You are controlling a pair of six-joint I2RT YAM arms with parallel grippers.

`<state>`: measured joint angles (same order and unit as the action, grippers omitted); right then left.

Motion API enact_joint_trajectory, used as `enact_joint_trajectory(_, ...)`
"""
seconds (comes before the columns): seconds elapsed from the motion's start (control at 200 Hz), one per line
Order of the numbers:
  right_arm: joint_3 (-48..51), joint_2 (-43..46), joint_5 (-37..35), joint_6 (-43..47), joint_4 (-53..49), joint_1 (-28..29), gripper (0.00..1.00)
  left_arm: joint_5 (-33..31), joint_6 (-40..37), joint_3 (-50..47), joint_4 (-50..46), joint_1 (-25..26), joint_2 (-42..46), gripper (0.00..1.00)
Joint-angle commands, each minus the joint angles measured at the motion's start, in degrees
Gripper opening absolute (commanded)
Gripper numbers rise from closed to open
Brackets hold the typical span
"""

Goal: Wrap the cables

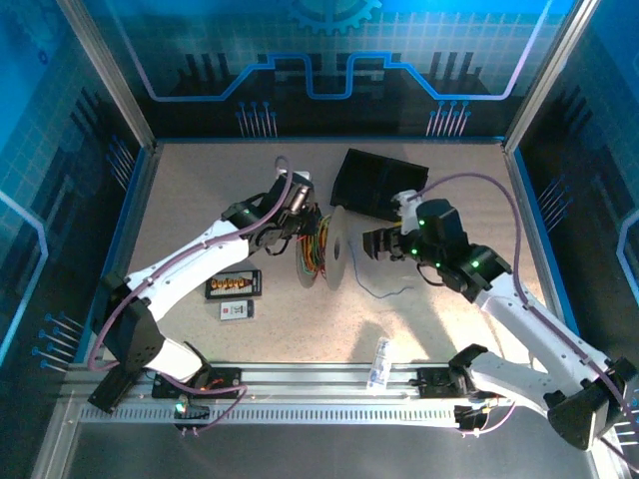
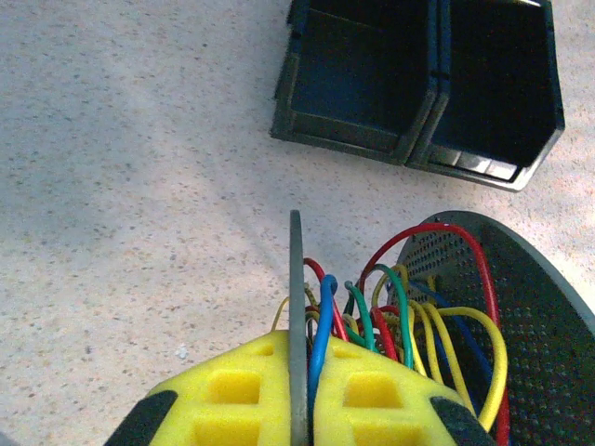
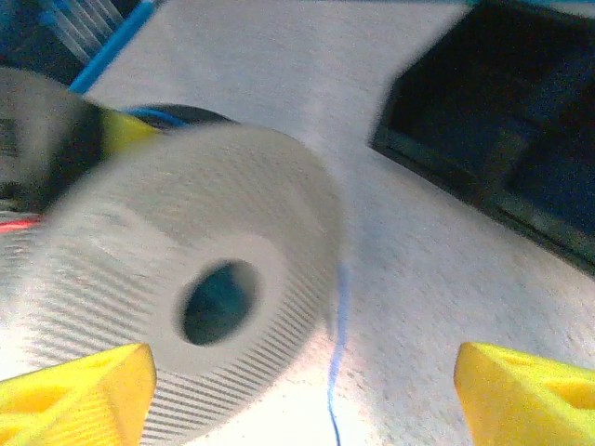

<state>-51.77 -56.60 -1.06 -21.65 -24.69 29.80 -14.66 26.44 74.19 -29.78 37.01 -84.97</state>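
While the left tool [image 2: 297, 395] pinches one thin flange of the upright spool [image 2: 530, 307], the cables [image 2: 400, 316] (blue, green, yellow and red) sit between the flanges in loose, bulging loops. Loops that slack could slip over a rim if the spool turns or tips. One blue cable end [image 3: 335, 372] trails free across the tabletop [image 3: 437, 307]. The right tool [image 3: 297, 390], spread wide and facing the outer flange, may miss that strand or knock the spool.
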Motion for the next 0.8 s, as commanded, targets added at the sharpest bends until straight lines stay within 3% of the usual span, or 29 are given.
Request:
enact_joint_trajectory(0.0, 6.79, 3.21, 2.47, -7.47, 1.53, -5.82, 1.00, 3.36, -1.04, -1.01, 2.95, -2.65, 6.24, 0.00)
enact_joint_trajectory(0.12, 13.05, 8.61, 2.44, -12.36, 2.59, -10.47, 1.00, 6.02, -1.16, -3.26, 2.09, -7.07, 10.16, 0.00)
enact_joint_trajectory(0.25, 20.29, 14.71, 6.62, -9.99, 7.93, -14.52, 1.00, 13.52, -0.31, -4.63, 1.31, -13.31, 13.73, 0.00)
enact_joint_trajectory(0.325, 24.44, 17.70, 14.50, -6.28, 12.98, -16.89, 0.99, 17.20, -0.31, -4.02, -0.21, -16.25, 14.43, 0.00)
enact_joint_trajectory(0.455, 31.37, 21.44, 23.77, -7.99, 22.46, -20.04, 0.91, 22.93, 0.84, -3.21, -1.78, -20.52, 14.83, 0.00)
enact_joint_trajectory(0.555, 36.26, 21.80, 30.21, -12.16, 32.63, -21.14, 0.84, 25.54, 1.58, -2.42, -2.88, -21.96, 14.57, 0.00)
enact_joint_trajectory(0.796, 40.00, 16.00, 36.83, -20.48, 49.36, -21.27, 0.75, 27.05, 3.61, -1.31, -4.74, -22.16, 13.65, 0.00)
